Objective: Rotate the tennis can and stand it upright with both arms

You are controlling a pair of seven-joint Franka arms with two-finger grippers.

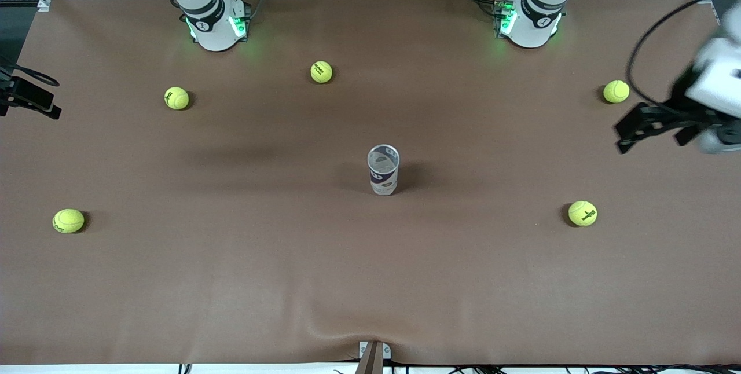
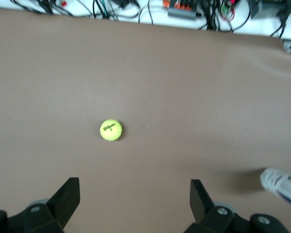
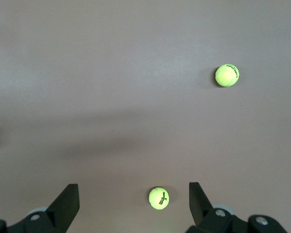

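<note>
Front view shows the can already upright mid-table, mouth up, among scattered balls, so the job looks done, with the left gripper and right gripper both spread empty, well clear at opposite table ends.

worktop showing plain brown | tennis can showing clear plastic, white and dark-blue label | tennis balls glowing yellow-green, black print
</note>
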